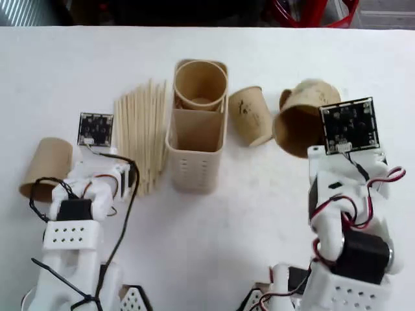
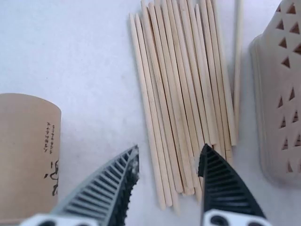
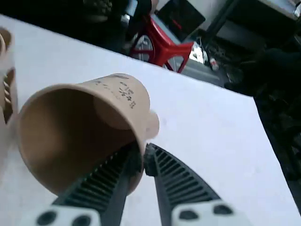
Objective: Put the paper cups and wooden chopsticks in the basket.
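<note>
Pinching the rolled rim of a paper cup (image 3: 80,136) in my right tool (image 3: 142,155), I am gripping with 1 finger inside the mouth and 1 outside, the jaws almost closed on the thin wall. The cup is lying tilted just right of the basket (image 1: 194,168), mouth toward my arm; whether it is touching the desk (image 1: 214,259) I cannot tell. I am judging it very light and easily crushed, so the rim, its stiffest part, is the place to hold, gently. My left tool (image 2: 169,160) is hanging wide open and empty over the near ends of the wooden chopsticks (image 2: 183,94), which are lying as a loose bundle on the desk just left of the basket. They are looking light, stiff and smooth, likely to roll or fan apart, so I am judging a squeeze across the bundle nearer its middle the surer hold. An upright cup (image 1: 201,84) is sitting in the basket's far compartment, a lying cup (image 1: 251,115) is resting between the basket and my right tool, and a left cup (image 1: 45,165) is lying beside my left arm.
</note>
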`<state>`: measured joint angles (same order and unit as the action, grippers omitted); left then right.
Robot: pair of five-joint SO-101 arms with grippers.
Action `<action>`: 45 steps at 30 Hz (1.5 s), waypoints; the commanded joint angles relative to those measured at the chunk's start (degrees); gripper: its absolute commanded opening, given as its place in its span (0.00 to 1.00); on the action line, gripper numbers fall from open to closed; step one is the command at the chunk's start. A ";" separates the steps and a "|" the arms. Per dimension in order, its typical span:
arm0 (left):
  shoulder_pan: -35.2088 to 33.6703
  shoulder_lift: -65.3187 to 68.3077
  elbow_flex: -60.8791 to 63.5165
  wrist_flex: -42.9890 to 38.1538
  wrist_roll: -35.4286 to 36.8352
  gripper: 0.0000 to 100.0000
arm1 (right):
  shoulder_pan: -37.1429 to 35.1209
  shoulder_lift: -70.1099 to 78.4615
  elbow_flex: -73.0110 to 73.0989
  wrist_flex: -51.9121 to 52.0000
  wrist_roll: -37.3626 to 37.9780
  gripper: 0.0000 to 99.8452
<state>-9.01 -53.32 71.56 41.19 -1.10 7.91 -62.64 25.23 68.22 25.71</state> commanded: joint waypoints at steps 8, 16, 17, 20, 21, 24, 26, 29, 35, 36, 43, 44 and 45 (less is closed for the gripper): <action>0.31 -0.57 -0.26 -1.41 0.09 0.21 | -17.27 8.13 -14.68 0.84 -11.78 0.02; 0.31 -0.57 -0.26 -1.41 0.09 0.21 | -25.63 25.10 -25.05 0.57 -17.93 0.02; 0.31 -0.57 -0.26 -1.41 0.09 0.21 | -25.63 26.95 -25.67 -0.31 -18.37 0.02; 0.31 -0.57 -0.26 -1.41 0.09 0.21 | -25.63 31.60 -26.11 -3.38 -19.52 0.02; 0.31 -0.57 -0.26 -1.41 0.09 0.21 | -25.63 32.84 -26.11 -3.82 -20.40 0.02; 0.31 -0.57 -0.26 -1.41 0.09 0.21 | -25.63 35.56 -26.11 -5.14 -23.30 0.02; 0.40 -0.57 -0.26 -1.41 0.09 0.21 | -25.71 36.35 -26.20 -6.29 -24.79 0.02; 0.57 -0.57 -0.26 -1.41 0.09 0.21 | -27.12 36.44 -26.20 -7.08 -25.41 0.02; 0.57 -0.57 -0.26 -1.41 0.09 0.21 | -28.70 36.35 -26.20 -4.26 -25.41 0.02; 0.57 -0.57 -0.26 -1.41 0.09 0.21 | -28.70 36.26 -26.29 -3.03 -25.41 0.02; 0.66 -0.57 -0.26 -1.41 0.09 0.21 | -28.70 37.58 -26.20 -2.77 -25.49 0.06; 0.66 -0.57 -0.26 -1.41 0.09 0.21 | -28.70 37.58 -26.11 -3.56 -25.49 0.10; 0.66 -0.57 -0.26 -1.41 0.09 0.21 | -28.70 37.58 -25.93 -4.26 -25.49 0.14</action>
<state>-9.01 -53.32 71.56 41.19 -1.10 -20.57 -24.84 1.49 65.49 0.75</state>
